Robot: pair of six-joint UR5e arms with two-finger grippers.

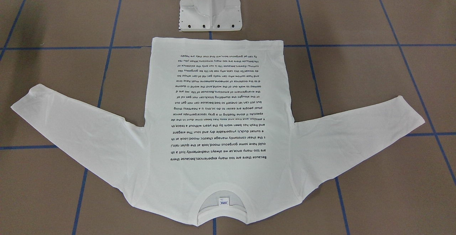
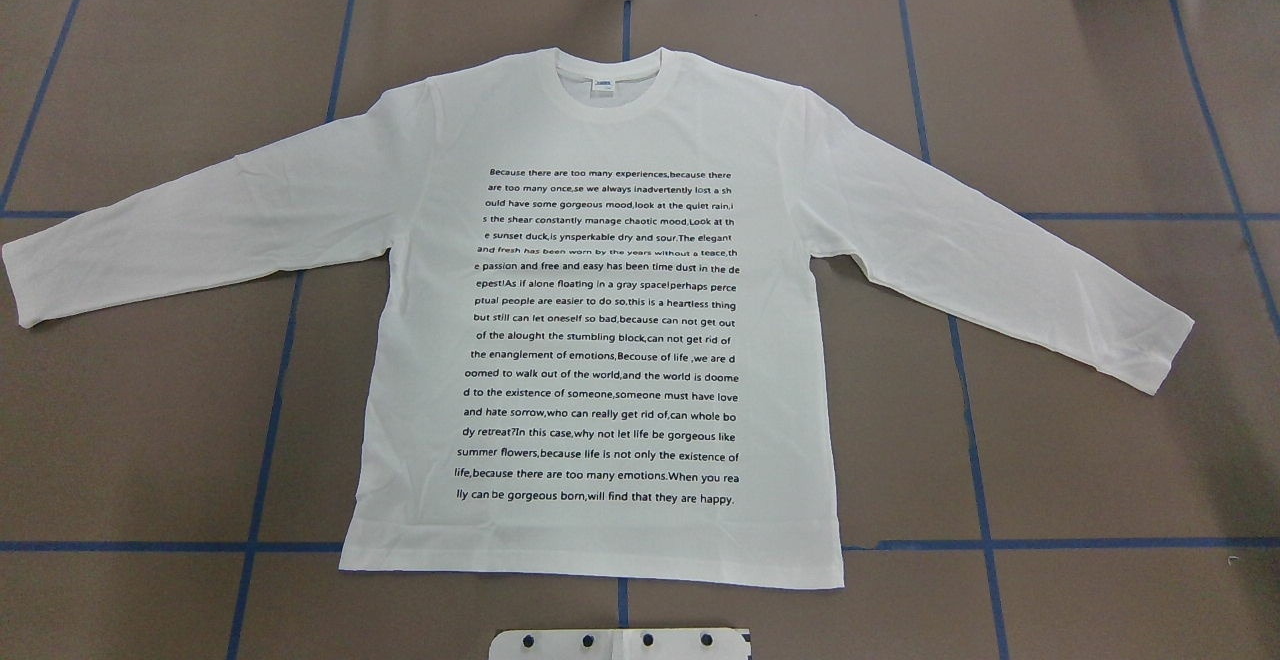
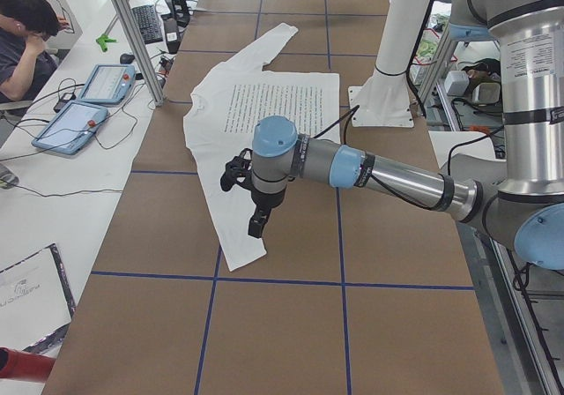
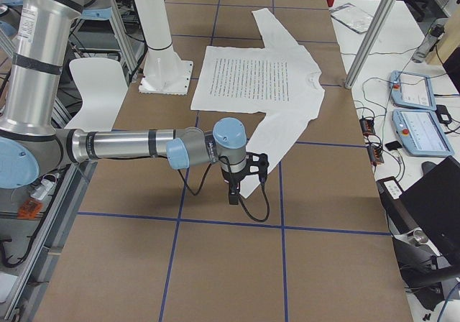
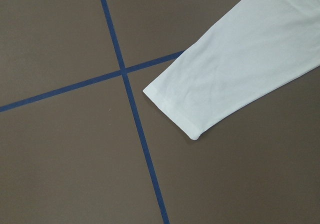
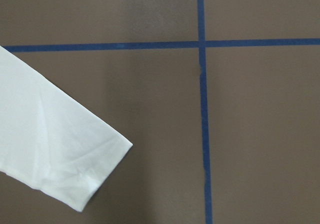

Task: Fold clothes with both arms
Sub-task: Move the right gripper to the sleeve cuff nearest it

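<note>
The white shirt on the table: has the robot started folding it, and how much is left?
Done: nothing folded; the T-shirt lies flat, text up, sleeves spread. In hand: the left gripper hangs near one cuff, the right gripper near the other cuff; both cuffs lie flat on the table. Left: every fold.

The T-shirt print begins "Because there are too many experiences,because there".

My left wrist feed shows a white sleeve lying flat on the brown table, coming in from the upper right; its cuff ends just beside a crossing of blue tape lines; one line runs under it.
</note>
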